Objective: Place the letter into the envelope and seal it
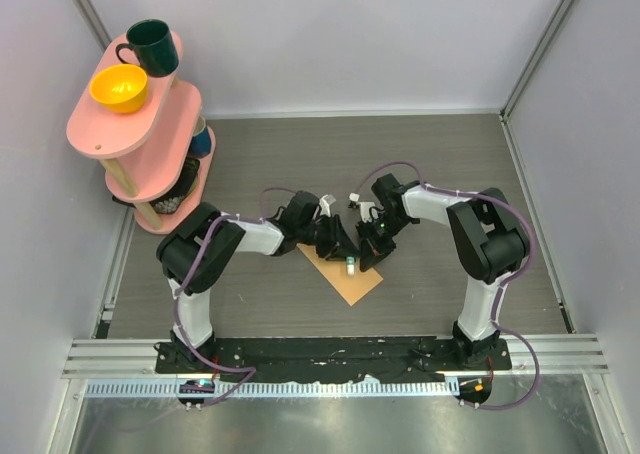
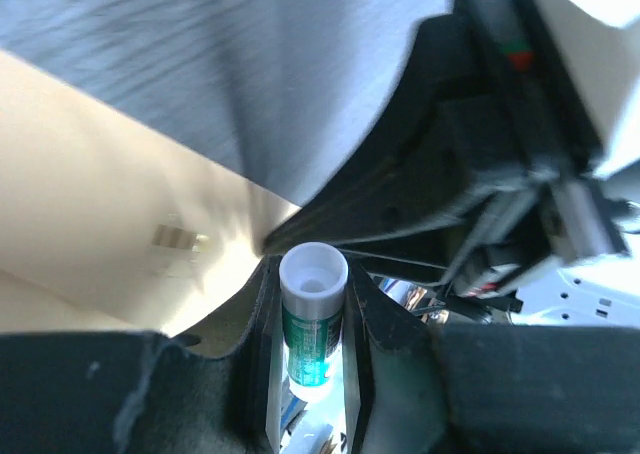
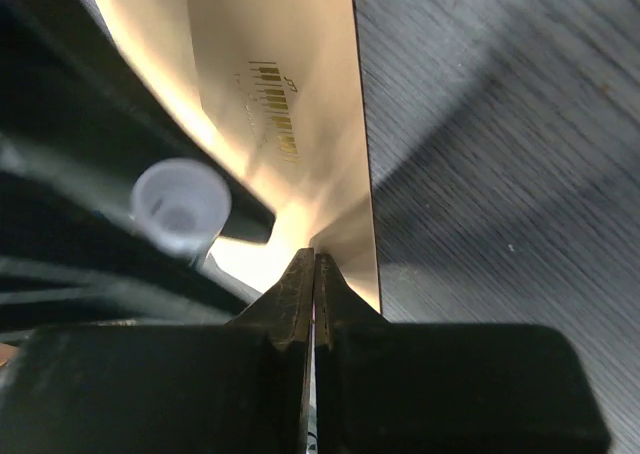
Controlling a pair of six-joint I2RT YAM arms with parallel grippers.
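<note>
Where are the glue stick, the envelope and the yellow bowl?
the glue stick (image 2: 312, 322), left wrist view, on its green label below the white cap.
the envelope (image 1: 355, 286), top external view, on its bare near corner.
the yellow bowl (image 1: 118, 87), top external view, on its inside.

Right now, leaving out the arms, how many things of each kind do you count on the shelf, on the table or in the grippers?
dark green mug: 1
yellow bowl: 1
blue cup, half hidden: 1
envelope: 1
glue stick: 1
Total: 5; one dark thing low in the pink shelf I cannot identify.
</note>
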